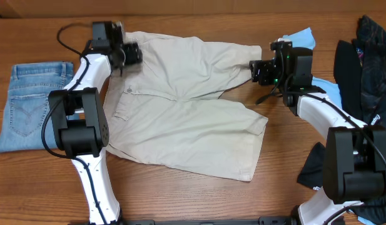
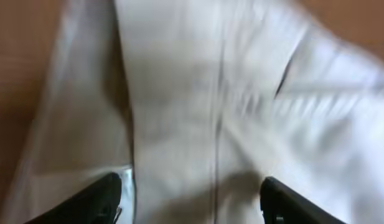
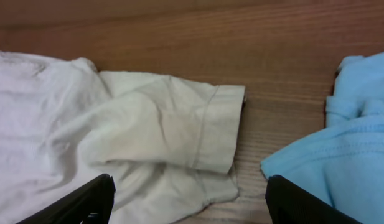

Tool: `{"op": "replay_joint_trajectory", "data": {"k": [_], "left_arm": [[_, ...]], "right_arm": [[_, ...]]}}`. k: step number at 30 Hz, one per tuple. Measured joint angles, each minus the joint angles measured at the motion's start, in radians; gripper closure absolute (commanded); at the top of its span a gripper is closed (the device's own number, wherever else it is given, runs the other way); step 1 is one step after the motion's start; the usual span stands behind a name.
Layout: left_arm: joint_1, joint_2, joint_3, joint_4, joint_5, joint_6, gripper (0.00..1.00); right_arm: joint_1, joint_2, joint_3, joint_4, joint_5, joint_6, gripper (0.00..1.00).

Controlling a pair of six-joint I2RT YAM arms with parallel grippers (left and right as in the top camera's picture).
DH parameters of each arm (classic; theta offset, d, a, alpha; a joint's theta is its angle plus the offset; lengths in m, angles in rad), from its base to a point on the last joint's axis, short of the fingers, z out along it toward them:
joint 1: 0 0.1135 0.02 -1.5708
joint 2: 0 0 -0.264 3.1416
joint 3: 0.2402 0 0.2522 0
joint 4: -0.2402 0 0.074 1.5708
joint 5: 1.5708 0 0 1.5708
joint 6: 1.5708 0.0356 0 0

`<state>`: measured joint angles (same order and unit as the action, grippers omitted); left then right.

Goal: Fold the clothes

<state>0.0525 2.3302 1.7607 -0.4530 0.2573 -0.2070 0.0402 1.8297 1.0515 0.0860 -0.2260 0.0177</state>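
Observation:
The pale beige shorts (image 1: pixel 186 112) lie spread on the wooden table, waistband to the left and leg hems to the right. My left gripper (image 1: pixel 131 54) is open above the upper-left corner of the shorts; its blurred wrist view shows the cloth (image 2: pixel 198 99) between its fingers (image 2: pixel 190 199). My right gripper (image 1: pixel 254 70) is open just off the upper leg's hem (image 3: pixel 216 127), with its fingers (image 3: pixel 188 196) empty. A light-blue shirt (image 1: pixel 303 39) lies behind the right arm, and it also shows in the right wrist view (image 3: pixel 341 155). Black garments (image 1: pixel 368 56) are piled at the far right.
Folded blue jeans (image 1: pixel 31 103) lie at the left edge of the table. Another black garment (image 1: pixel 314 165) lies near the right arm's base. Bare wood (image 3: pixel 179 43) lies beyond the shorts' hem.

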Motion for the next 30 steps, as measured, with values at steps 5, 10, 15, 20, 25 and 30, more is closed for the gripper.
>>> {"op": "replay_joint_trajectory", "data": {"k": [5,10,15,20,25,30], "left_arm": [[-0.006,-0.06,0.006,-0.217,0.033,0.028,0.2],[-0.02,-0.06,0.006,-0.205,0.027,0.053,0.2],[-0.02,-0.06,0.002,-0.182,0.007,0.054,0.2],[-0.02,-0.06,-0.019,-0.169,-0.003,0.054,0.21],[-0.02,-0.06,-0.021,-0.151,-0.011,0.054,0.21],[-0.02,-0.06,-0.022,-0.148,-0.019,0.054,0.22]], "right_arm": [[-0.025,0.142,0.1,-0.013,-0.04,-0.017,0.19],[-0.026,0.25,0.179,-0.003,-0.09,-0.036,0.45],[-0.027,0.272,0.214,-0.014,-0.137,-0.061,0.87],[-0.042,0.272,0.447,-0.22,-0.082,-0.068,0.64],[-0.06,0.259,0.637,-0.294,0.066,-0.074,0.08],[-0.06,0.255,0.638,-0.709,0.097,-0.07,0.0]]}}
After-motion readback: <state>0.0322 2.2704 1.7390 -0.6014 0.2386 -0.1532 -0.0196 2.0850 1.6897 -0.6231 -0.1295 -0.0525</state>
